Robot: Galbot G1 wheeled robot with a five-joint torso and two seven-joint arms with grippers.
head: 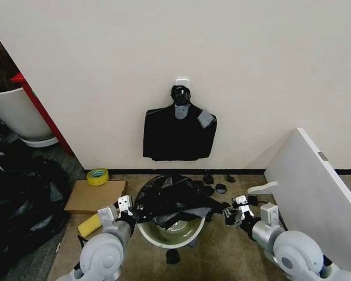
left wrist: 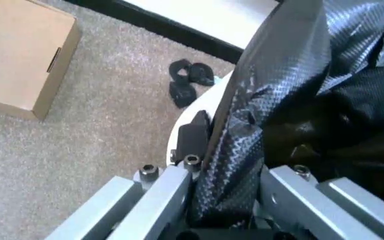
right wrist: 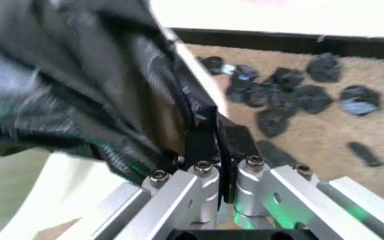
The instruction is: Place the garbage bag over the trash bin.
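1. Landmark: round cream-white plastic trash bin point(head: 169, 234), standing on the beige carpet floor point(head: 222, 257) in front of the white wall point(head: 164, 47). Greenish inside wall shows at the side nearest the robot.
2. Large white flat panel point(head: 316, 193) leans tilted to the right of the bin, well apart from it.
3. Thin glossy black plastic garbage bag point(head: 172, 202) is draped across the bin's mouth, wrinkled and stretched between the two grippers. It covers the far part of the opening; the near part is open.
4. Flat squarish bundle of black bags point(head: 178, 134) hangs on the wall above and behind the bin, knotted at the top on a white hook.
5. Flat brown cardboard box point(head: 93, 196) lies on the floor left of the bin, a yellow tape roll point(head: 97, 176) on its far edge.
6. Left gripper point(head: 124, 212) is at the bin's left rim. In the left wrist view point(left wrist: 229, 200) a fold of the bag runs between its jaws; clamped on the bag.
7. Right gripper point(head: 237, 212) is just right of the bin's right rim. In the right wrist view point(right wrist: 209, 145) its jaws are together, pinching the bag edge beside the rim point(right wrist: 199, 65).
8. Small black crumpled scraps point(head: 216, 184) are scattered on the floor behind and right of the bin; one more point(head: 172, 256) lies in front of it.
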